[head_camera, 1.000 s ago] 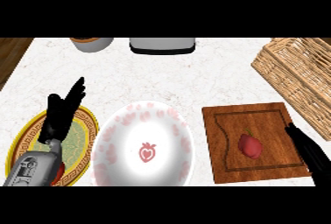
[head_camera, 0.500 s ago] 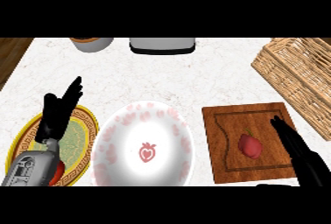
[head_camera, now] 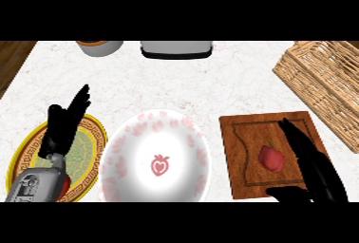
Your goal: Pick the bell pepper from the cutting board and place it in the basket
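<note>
On the white marbled counter [head_camera: 210, 80], the largest item is the wicker basket [head_camera: 324, 85], set at the right edge and running out of view. Next in size is the white bowl [head_camera: 155, 159] with pink markings and a red strawberry emblem at its centre, lying at lower middle. To its right lies the wooden cutting board [head_camera: 245, 156], near the basket but apart from it. At lower left, a yellow plate [head_camera: 88, 142] with a red patterned rim sits just beside the white bowl and is partly covered by the left forearm. Along the far edge stand a grey appliance [head_camera: 176, 49] and, to its left, a round grey container [head_camera: 99, 47], both cut off by the frame.

The right hand [head_camera: 312, 161] lies over the right part of the cutting board, fingers straight and extended toward the far edge, thumb spread low at the board's near edge; compared with half a second ago, it reaches farther up the board and stands closer beside the pepper. The left hand [head_camera: 67, 121] rests open above the yellow plate, fingers up, unchanged from before.

The red bell pepper [head_camera: 271, 158] lies on the cutting board, just left of the right hand's fingers, in the same place as before; contact cannot be told.
</note>
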Robot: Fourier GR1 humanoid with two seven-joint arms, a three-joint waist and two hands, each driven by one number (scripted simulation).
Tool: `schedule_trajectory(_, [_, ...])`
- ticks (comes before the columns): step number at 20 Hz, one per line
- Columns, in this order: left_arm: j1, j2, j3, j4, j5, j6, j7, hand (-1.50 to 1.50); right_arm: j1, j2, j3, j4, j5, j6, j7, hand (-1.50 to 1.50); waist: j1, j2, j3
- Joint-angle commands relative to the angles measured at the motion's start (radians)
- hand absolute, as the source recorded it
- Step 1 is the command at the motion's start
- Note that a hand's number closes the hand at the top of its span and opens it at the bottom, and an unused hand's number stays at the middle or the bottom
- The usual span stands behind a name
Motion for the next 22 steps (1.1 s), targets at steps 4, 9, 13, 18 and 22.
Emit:
schedule_trajectory(4, [0.015, -0.030, 0.025, 0.060, -0.024, -0.013, -0.072, 0.00, 0.034, 0.031, 0.008, 0.003, 0.022, 0.004, 0.001, -1.50, -0.002, 0.000, 0.000])
schedule_trajectory(9, [-0.034, -0.003, 0.065, 0.075, -0.017, -0.065, -0.046, 0.00, -0.033, 0.056, 0.006, 0.084, 0.046, -0.007, 0.009, -1.50, -0.002, 0.000, 0.000])
schedule_trajectory(13, [-0.045, -0.030, 0.051, 0.001, -0.017, -0.054, 0.034, 0.00, -0.046, 0.049, -0.029, 0.151, 0.028, -0.025, -0.034, -1.50, -0.001, 0.000, 0.000])
schedule_trajectory(18, [-0.007, -0.044, 0.043, -0.006, -0.054, -0.032, 0.005, 0.00, -0.106, 0.085, 0.039, 0.218, 0.109, -0.041, -0.011, 1.50, 0.001, 0.000, 0.000])
schedule_trajectory(22, [-0.057, -0.065, 0.050, 0.093, -0.070, -0.013, -0.041, 0.00, -0.110, 0.052, 0.031, 0.245, 0.183, -0.131, -0.073, 1.50, -0.003, 0.001, 0.000])
